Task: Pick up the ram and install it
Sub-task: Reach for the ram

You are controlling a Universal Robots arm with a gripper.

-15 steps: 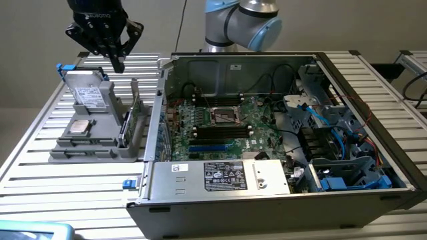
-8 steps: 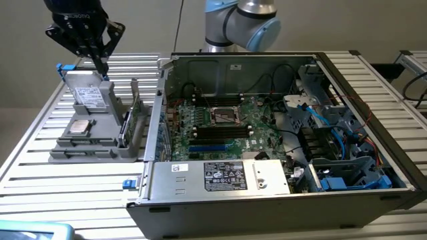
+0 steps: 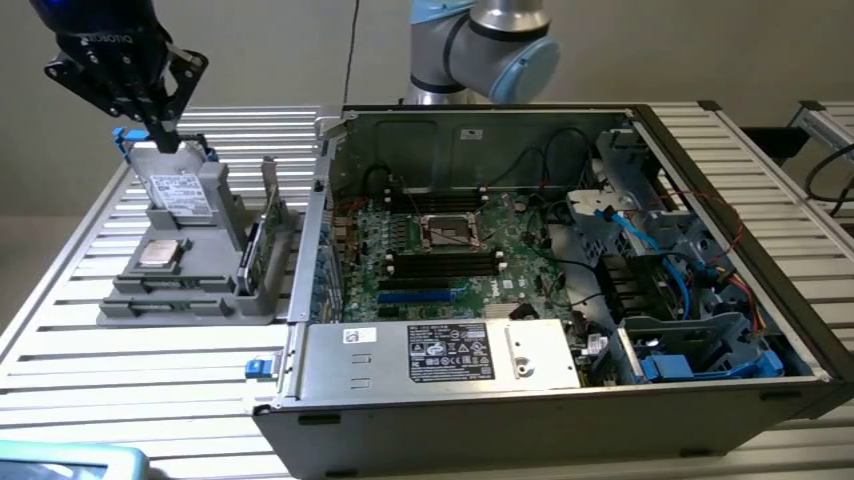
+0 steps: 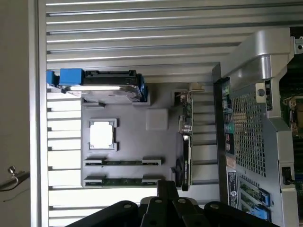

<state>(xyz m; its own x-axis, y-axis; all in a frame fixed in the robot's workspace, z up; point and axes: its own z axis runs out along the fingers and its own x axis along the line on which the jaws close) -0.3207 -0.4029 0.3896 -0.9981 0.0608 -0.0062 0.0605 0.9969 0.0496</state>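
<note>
Two ram sticks lie edge-up in parallel grooves of the grey holder tray (image 4: 156, 101): one ram stick (image 4: 122, 162) and a second ram stick (image 4: 120, 180) beside it. My black gripper (image 3: 166, 138) hangs above the near end of that tray (image 3: 134, 305), by the ends of the ram sticks. Its fingers are shut together and hold nothing. In the wrist view the gripper (image 4: 165, 188) points down near the second stick's end, well above it. The motherboard's black memory slots (image 3: 441, 264) lie inside the open computer case (image 3: 534, 400).
On the tray also sit a silver processor chip (image 4: 102, 135), a hard drive with blue ends (image 4: 102, 86) and an upright green expansion card (image 4: 187, 142). The case's metal side wall (image 4: 251, 109) stands next to the tray. The slatted table (image 3: 94, 400) extends around both.
</note>
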